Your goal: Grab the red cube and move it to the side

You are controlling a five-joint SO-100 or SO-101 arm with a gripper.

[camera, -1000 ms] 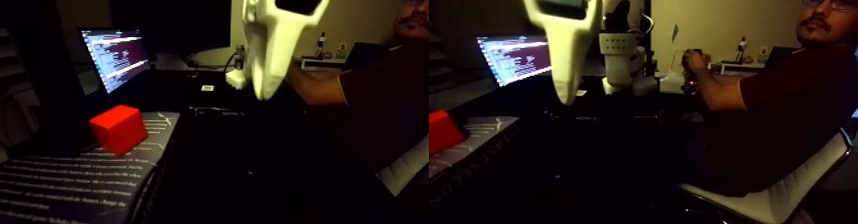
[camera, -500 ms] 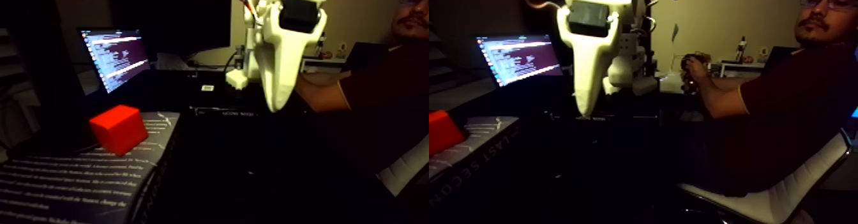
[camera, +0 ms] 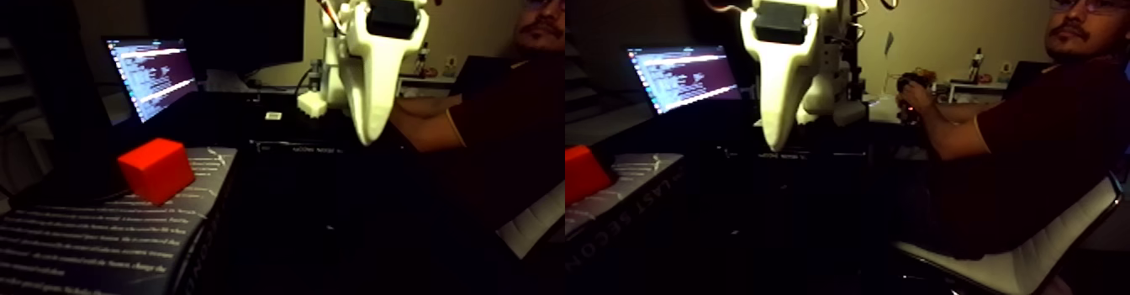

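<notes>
Item, nearest: a dark book with pale lines of print on its cover, lying flat at the lower left of the fixed view's left half; its spine lettering reads upside down in the right half. Item, on that book: the red cube, resting on the cover near the far edge, one corner turned toward the camera, untouched and free on all sides. Item, beyond and to the right, hanging in the air: the white gripper, tip pointing down, well apart from the cube and above the dark table; from this angle you see one tapered white finger face-on, so whether the jaws stand apart or together cannot be told. Item, further back: a lit laptop screen, a dark monitor, and a person's forearm reaching toward a second small arm on the desk. Handling note: the approach is the step in hand. You should bring the gripper leftward over the book, spread the jaws before descending, and turn the wrist so the fingers meet two flat faces, not the corners; the cube looks smooth and may skate on the glossy cover if nudged.
</notes>
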